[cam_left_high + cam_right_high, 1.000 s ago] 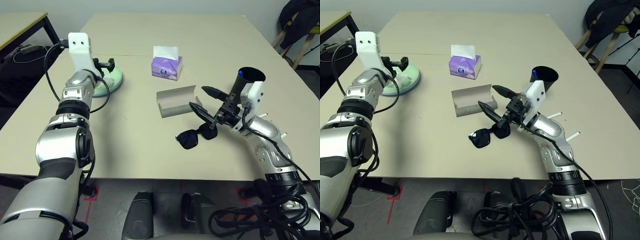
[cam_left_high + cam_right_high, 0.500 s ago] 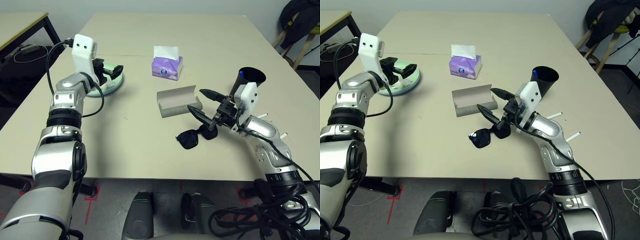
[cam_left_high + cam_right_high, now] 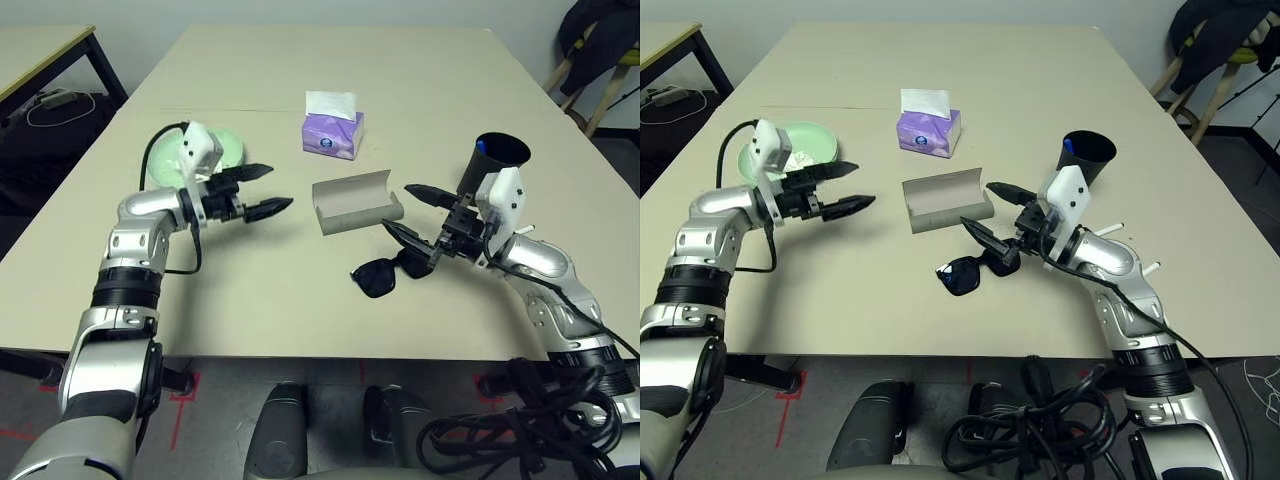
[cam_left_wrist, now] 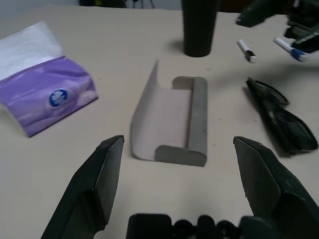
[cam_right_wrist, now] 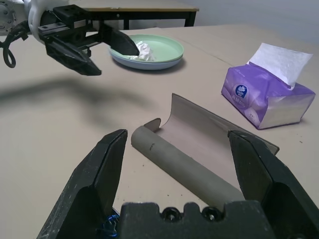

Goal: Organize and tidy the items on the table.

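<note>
1. Here the left gripper (image 3: 268,189) hangs over the tabletop (image 3: 240,290) with its two black fingers spread wide and nothing between them, pointing toward the grey glasses case (image 3: 356,201).
2. The right gripper (image 3: 412,213) is likewise spread apart and empty, aimed at the same case from the opposite side; its lower finger sits just above the black sunglasses (image 3: 385,273).
3. The glasses case lies open near the middle of the tabletop, lid standing up, between the two grippers and touching neither.
4. The sunglasses lie folded on the tabletop just in front of the case, on the side nearer the robot.
5. The stacked mint green and pale blue plates (image 3: 810,141) rest behind the left gripper, with the crumpled white tissue (image 5: 141,50) lying on top of them.
6. The black cup (image 3: 1085,157) stands upright behind the right arm, a blue-capped item poking up inside it.
7. A white pen (image 4: 246,50) lies on the tabletop near the cup.
8. The purple tissue box (image 3: 333,134) sits beyond the case, a white sheet sticking up from its top.
</note>
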